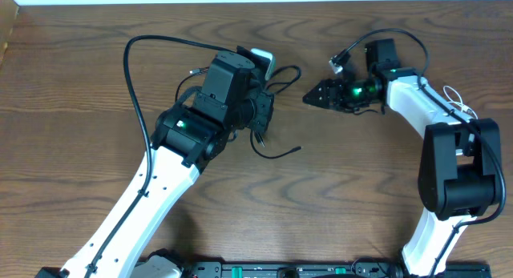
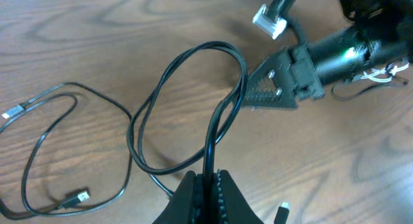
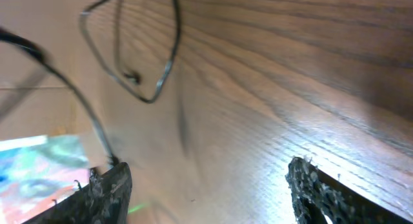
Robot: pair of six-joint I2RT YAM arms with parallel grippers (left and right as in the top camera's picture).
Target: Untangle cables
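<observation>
you had the left gripper clamped on the black cable; its loop stretched away from those fingers toward the right gripper, which stood spread open at the loop's far bend.

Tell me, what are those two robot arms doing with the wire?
They are working on a tangled black cable on the wooden table. The left gripper is pinched shut on it. The right gripper is open, its tip beside a loop of that cable, gripping nothing. The rest lies in loose coils on the table.
</observation>
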